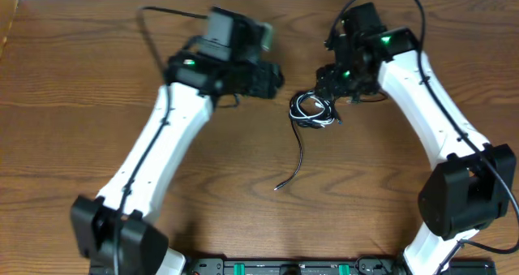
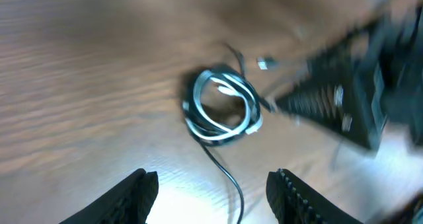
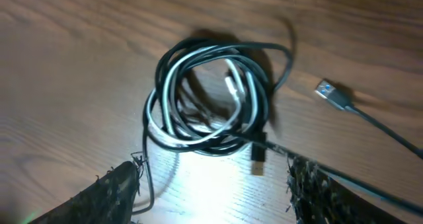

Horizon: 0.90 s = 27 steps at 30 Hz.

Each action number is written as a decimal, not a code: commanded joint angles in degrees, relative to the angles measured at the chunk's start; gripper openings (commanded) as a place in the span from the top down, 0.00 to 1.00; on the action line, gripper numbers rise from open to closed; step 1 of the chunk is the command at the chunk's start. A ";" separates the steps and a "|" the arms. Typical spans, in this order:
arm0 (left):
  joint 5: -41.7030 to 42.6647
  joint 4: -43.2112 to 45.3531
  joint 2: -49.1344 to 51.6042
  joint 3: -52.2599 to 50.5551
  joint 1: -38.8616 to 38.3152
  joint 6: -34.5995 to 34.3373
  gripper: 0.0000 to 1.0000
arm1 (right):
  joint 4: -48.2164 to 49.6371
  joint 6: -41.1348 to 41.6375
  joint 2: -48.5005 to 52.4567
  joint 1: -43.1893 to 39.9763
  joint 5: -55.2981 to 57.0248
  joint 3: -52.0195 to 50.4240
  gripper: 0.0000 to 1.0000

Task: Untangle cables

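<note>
Plainly, the coming move turns on the right gripper (image 3: 213,201), since the tangled coil (image 1: 313,110) lies just ahead of it on the brown wooden table (image 1: 81,105). In the right wrist view its two fingers stand wide apart with nothing between them. The ring of loops sits centred before the gap, well below the pads and not touching them.

The thin black cable (image 3: 263,102) and the thin white-grey cable (image 3: 231,85) run round together in that ring, wound side by side. From overhead, one black tail leaves the coil's near edge and runs toward the robot's base, ending loose on bare wood. That tail is one long axis the bundle has. A flat silver plug (image 3: 328,90) lies to one side of the ring, on a dark lead that runs out of frame.

The left gripper (image 2: 211,194) also has its jaws spread and empty. It faces the coil from the other side but stands somewhat farther off. I judge the right arm better placed to pinch a loop, and the left to draw the tail away.
</note>
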 commanded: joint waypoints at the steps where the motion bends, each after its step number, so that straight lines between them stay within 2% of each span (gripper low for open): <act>1: 0.98 -0.13 3.13 -0.57 -3.63 10.58 0.41 | 0.02 0.02 -1.29 -6.80 -5.73 0.66 0.31; 6: 0.28 -0.02 6.75 -0.57 -4.94 11.78 0.41 | -0.15 -3.21 -1.97 -16.52 -14.91 0.66 0.30; 10: 0.26 2.01 9.84 -0.57 -4.94 10.67 0.41 | -0.28 -4.39 -1.97 -20.17 -19.04 0.66 0.30; 13: -0.02 5.18 12.98 -0.57 -4.87 2.60 0.41 | 1.68 -6.49 -1.97 -19.89 -22.82 0.66 0.31; 15: -2.69 6.62 15.13 -0.57 -4.83 -6.45 0.44 | 3.89 -6.34 -1.97 -18.78 -23.93 0.66 0.33; 17: -6.05 6.71 16.72 -0.57 -4.83 -15.74 0.45 | 6.82 -3.43 -1.97 -17.14 -23.89 0.66 0.35; 19: -7.80 6.47 17.73 -0.57 -4.83 -22.16 0.50 | 9.92 0.46 -1.95 -15.30 -23.85 0.63 0.38; 20: -9.42 6.32 18.29 -0.57 -4.76 -27.15 0.57 | 13.35 5.53 -1.86 -12.90 -21.97 0.63 0.40; 25: -12.22 6.38 18.38 -0.57 -4.35 -35.28 0.58 | 17.94 19.30 -1.25 -7.41 -12.66 0.50 0.48; 27: -12.20 6.45 18.38 -0.57 -4.15 -36.52 0.58 | 18.69 22.05 -0.35 -5.88 -11.50 0.50 0.50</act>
